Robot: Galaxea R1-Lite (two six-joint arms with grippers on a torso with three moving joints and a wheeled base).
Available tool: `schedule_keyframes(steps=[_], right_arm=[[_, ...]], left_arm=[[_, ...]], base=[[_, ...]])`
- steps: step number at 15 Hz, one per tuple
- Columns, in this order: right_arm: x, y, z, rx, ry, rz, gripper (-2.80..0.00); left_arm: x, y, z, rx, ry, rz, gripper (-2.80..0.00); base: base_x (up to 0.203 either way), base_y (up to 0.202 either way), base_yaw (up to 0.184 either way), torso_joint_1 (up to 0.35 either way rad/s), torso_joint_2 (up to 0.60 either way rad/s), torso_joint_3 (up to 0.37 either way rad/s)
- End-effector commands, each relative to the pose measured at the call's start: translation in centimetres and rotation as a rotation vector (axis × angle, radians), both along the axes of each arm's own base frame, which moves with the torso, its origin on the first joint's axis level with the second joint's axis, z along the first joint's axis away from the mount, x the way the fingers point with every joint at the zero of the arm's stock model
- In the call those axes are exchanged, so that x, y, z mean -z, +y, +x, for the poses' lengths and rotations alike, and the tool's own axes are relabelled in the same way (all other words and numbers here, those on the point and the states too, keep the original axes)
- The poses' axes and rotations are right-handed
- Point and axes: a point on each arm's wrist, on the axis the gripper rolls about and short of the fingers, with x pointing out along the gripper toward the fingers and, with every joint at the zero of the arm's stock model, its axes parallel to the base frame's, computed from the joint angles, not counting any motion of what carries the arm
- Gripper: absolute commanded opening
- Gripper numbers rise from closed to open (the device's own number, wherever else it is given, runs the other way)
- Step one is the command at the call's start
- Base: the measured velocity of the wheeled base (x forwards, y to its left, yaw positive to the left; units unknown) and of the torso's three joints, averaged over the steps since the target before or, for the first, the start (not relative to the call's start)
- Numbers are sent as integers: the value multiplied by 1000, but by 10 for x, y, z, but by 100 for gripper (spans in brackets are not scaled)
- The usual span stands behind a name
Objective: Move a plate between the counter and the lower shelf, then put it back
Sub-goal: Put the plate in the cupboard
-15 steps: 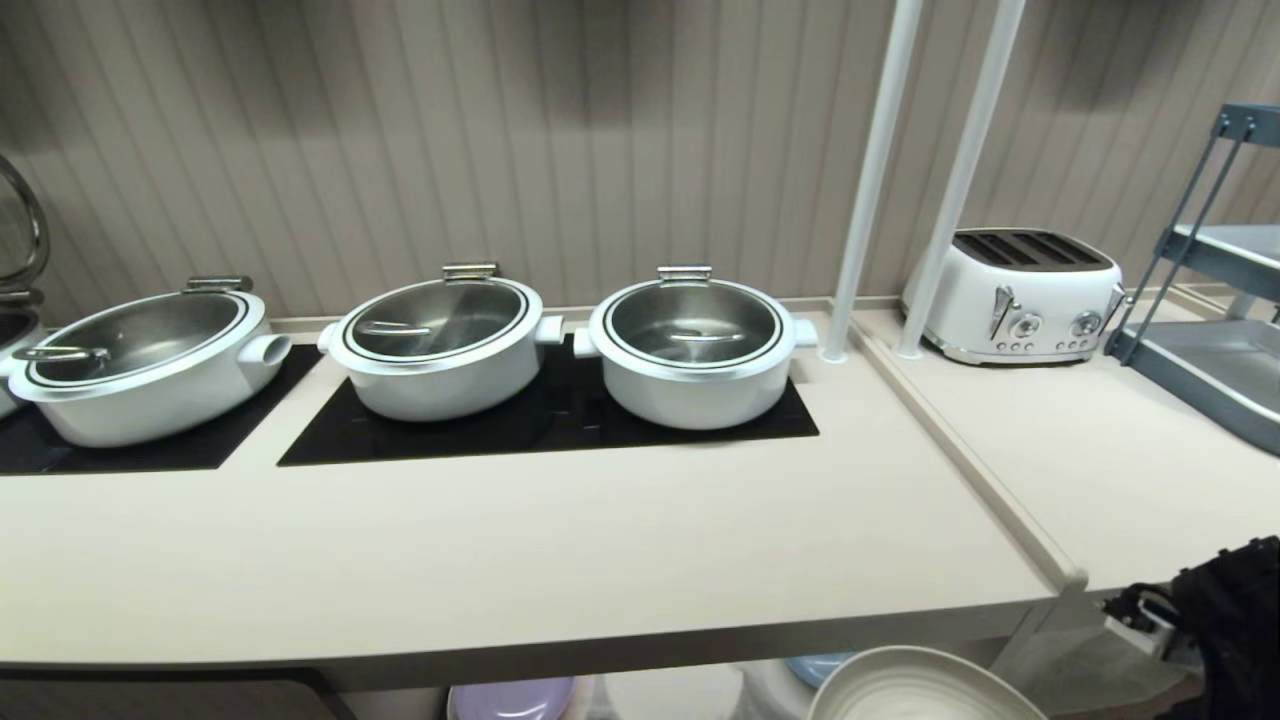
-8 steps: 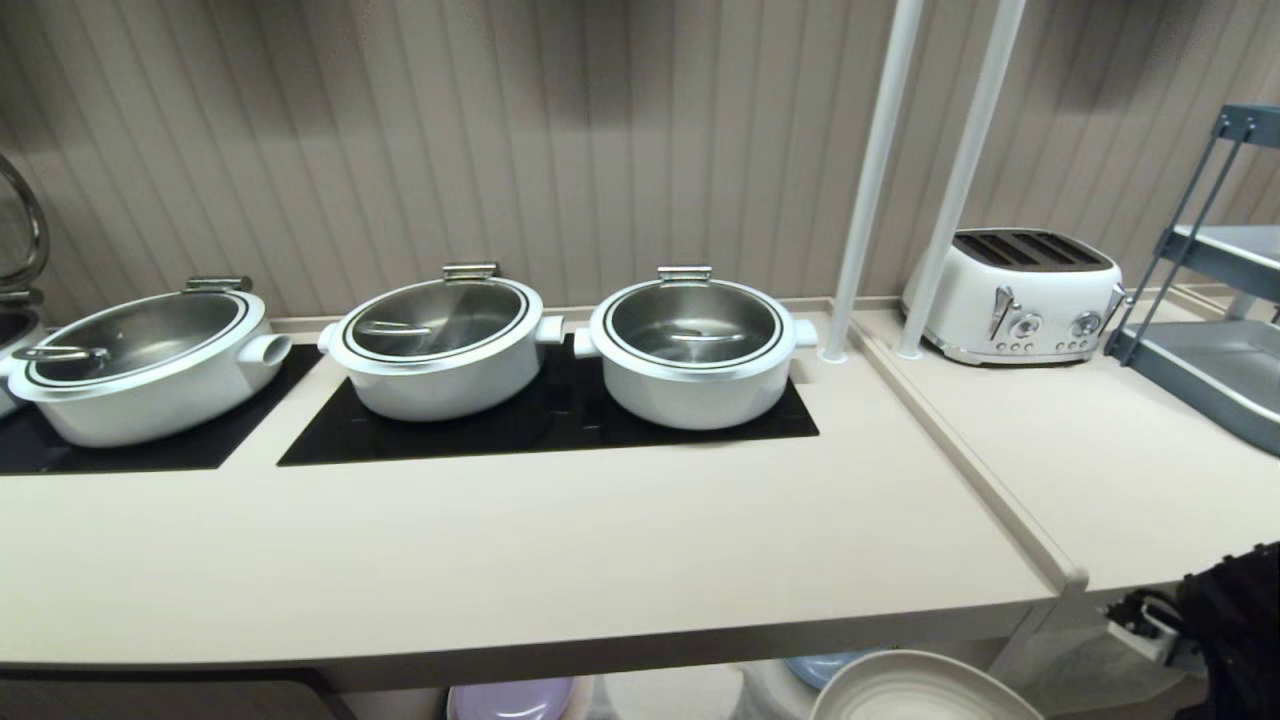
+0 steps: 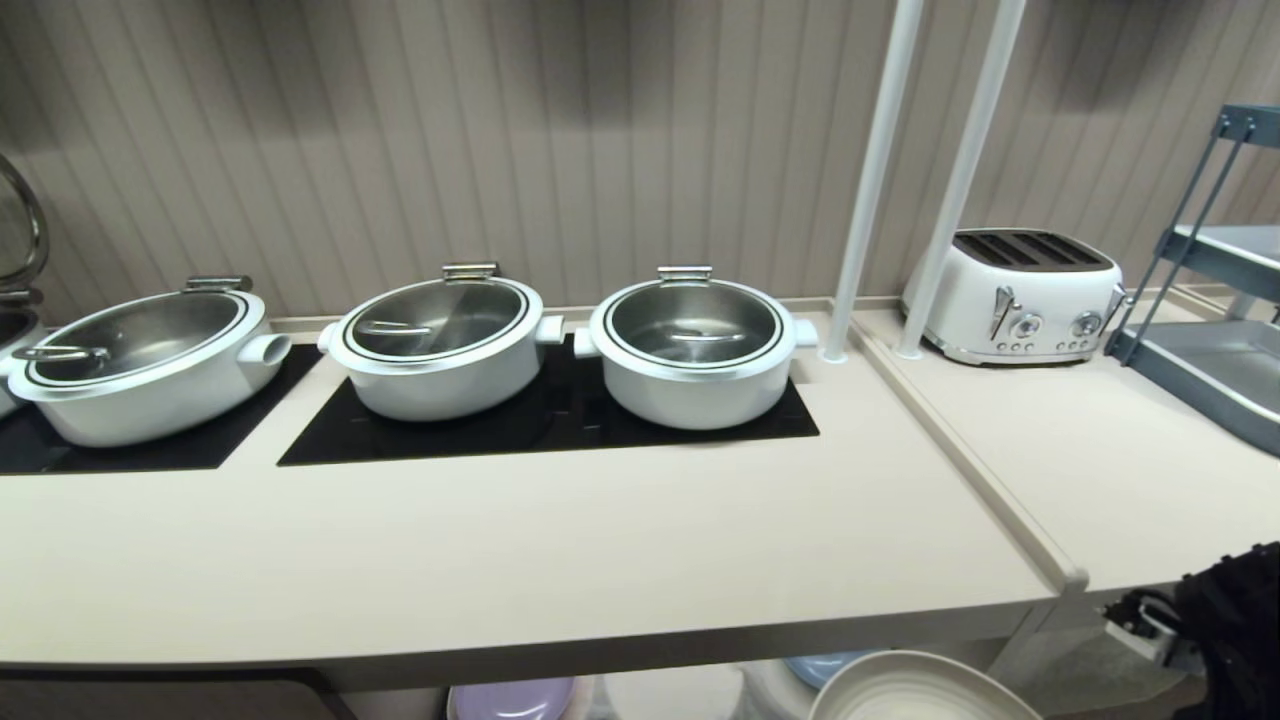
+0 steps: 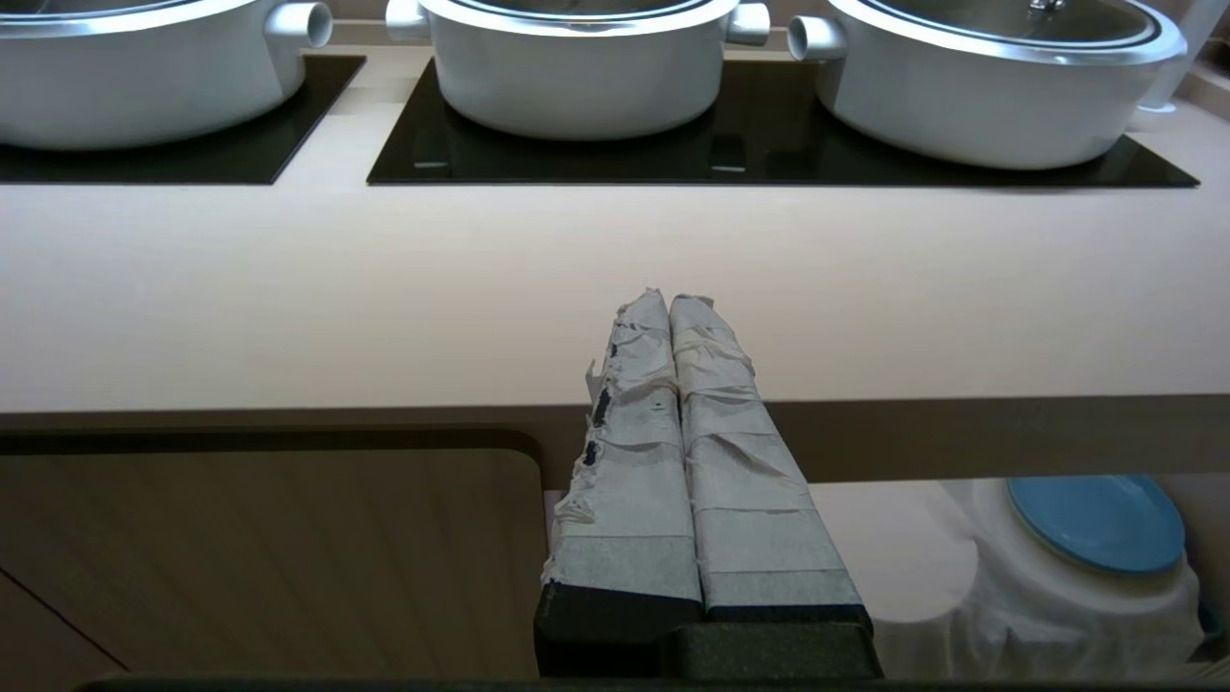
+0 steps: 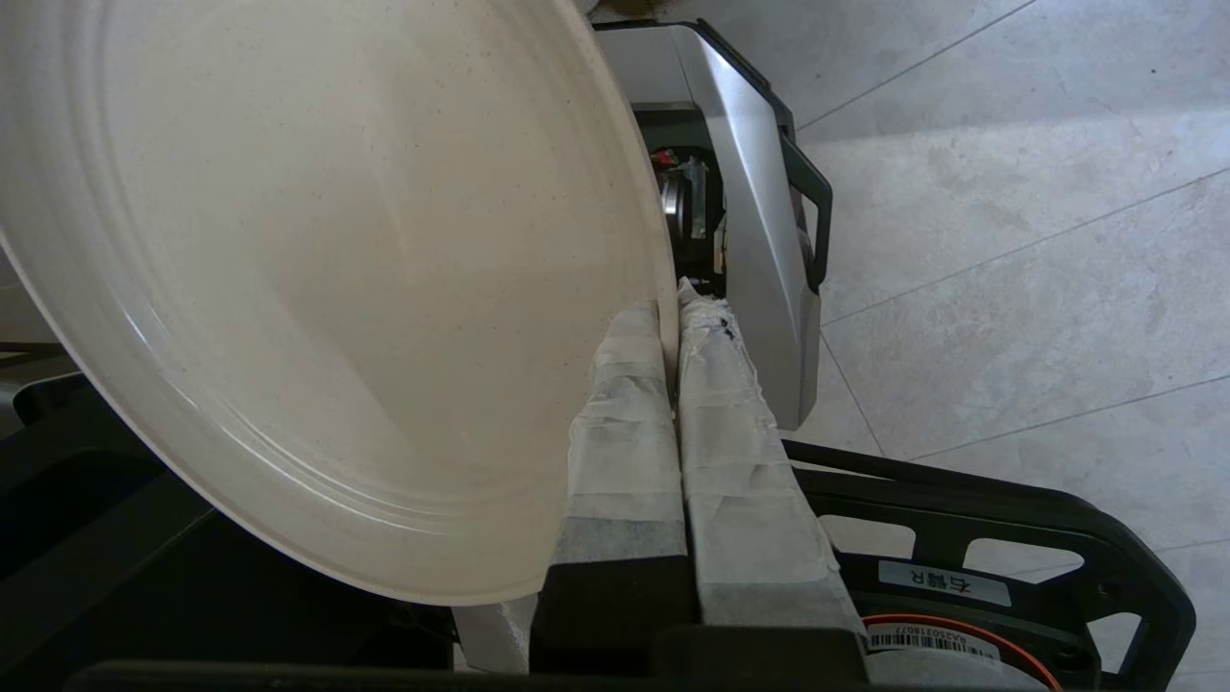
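The cream plate [image 3: 915,690] hangs in the air just in front of the counter [image 3: 560,560], below its front edge near the right end. My right gripper [image 5: 673,308] is shut on the plate's [image 5: 307,269] rim, one taped finger on each face. In the head view only the black-sleeved right arm [image 3: 1225,620] shows. Under the counter lies the lower shelf [image 4: 894,548] with its white cloth. My left gripper [image 4: 670,300] is shut and empty, parked level in front of the counter's [image 4: 384,288] front edge.
Three white lidded pots [image 3: 690,345] stand on black glass panels [image 3: 560,425] at the back of the counter. A white toaster [image 3: 1015,295], two white poles [image 3: 870,180] and a grey-blue tray rack [image 3: 1210,340] are at the right. A blue plate [image 4: 1095,524] and a lilac plate [image 3: 510,697] rest on the shelf.
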Motion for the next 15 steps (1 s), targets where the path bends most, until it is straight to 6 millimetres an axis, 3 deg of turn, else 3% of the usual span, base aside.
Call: schedule_keyframes(steps=[1, 9, 12, 15], right_arm=[[0, 0, -1, 1, 3, 1, -280], [1, 0, -1, 1, 6, 1, -280], [1, 0, -1, 1, 6, 1, -280], [1, 0, -1, 1, 6, 1, -280]], left_arm=[[0, 0, 0, -1, 1, -1, -280], [0, 0, 0, -1, 1, -1, -280], [0, 0, 0, -1, 1, -1, -280], [0, 0, 0, -1, 1, -1, -280]], base=[[0, 0, 0, 0, 0, 0], [0, 0, 0, 0, 0, 0], [-146, 0, 0, 2, 2, 1], [-22, 0, 1, -5, -2, -2]])
